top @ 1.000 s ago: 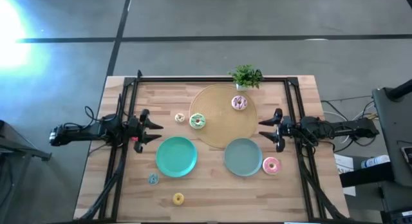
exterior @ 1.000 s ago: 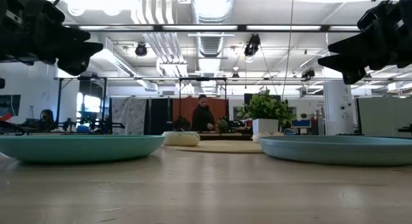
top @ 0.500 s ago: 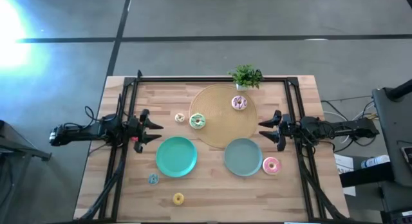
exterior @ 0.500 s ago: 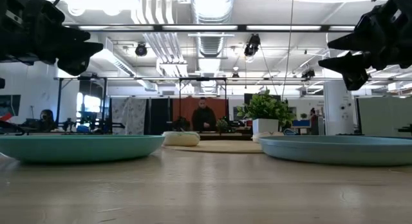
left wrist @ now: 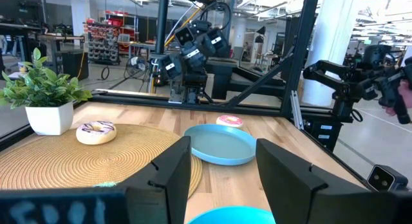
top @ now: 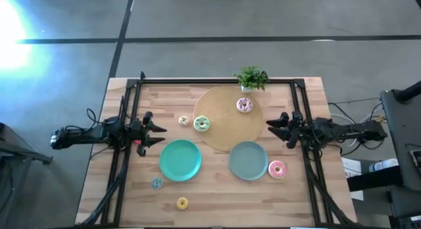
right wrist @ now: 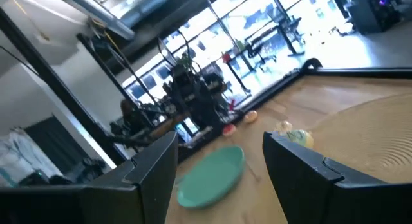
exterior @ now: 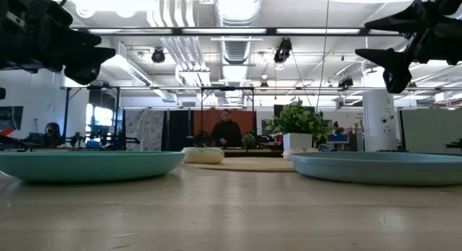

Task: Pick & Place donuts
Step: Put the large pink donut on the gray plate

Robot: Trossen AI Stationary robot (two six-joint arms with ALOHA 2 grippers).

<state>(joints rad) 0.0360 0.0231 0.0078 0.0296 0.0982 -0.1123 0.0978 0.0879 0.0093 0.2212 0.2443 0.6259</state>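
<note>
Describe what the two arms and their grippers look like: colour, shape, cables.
Both arms are dark, nearly black, slim and jointed. Each ends in a two-finger gripper, left gripper and right gripper, whose fingers taper to points. In the left wrist view the fingers are flat, angular black plates. A small red mark shows by the left gripper. Thin dark cables trail behind the right arm.

The right gripper [top: 277,129] has drawn back slightly and tilted

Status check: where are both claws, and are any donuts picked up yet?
Left claw open, empty, at the table's left edge. Right claw open, empty, at the right edge beside the grey-green plate. Pink donut on the table, ungrasped. Nothing blocking.
</note>
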